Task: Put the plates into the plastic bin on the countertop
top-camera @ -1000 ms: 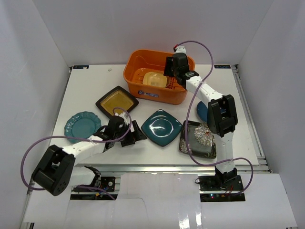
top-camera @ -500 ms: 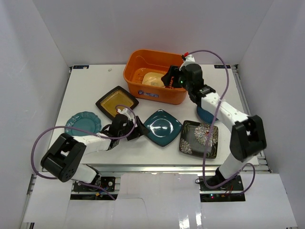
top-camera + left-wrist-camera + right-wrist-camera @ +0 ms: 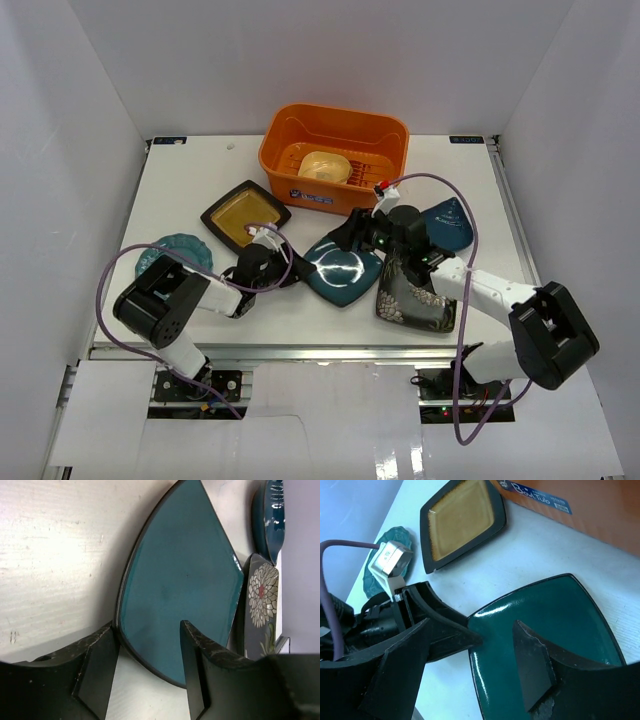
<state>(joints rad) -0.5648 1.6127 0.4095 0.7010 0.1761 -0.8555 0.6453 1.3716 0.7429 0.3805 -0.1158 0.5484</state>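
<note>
The left claw and right claw crowd the teal square plate from both sides. Above the orange bin is free room.

Overhead and close wrist views share teal plate

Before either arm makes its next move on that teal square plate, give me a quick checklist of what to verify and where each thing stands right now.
1. Left tool lined up on the teal plate: ok, its open fingers sit at the plate's rim.
2. Plate gripped: not ok, the fingers stand apart.
3. Right tool out of the way: not ok, it hovers open over the same plate, close beside the left tool.
4. Bin has room: ok, only a yellow plate lies inside.
5. Teal plate free of the floral plate: cannot tell, their edges look very close.
</note>
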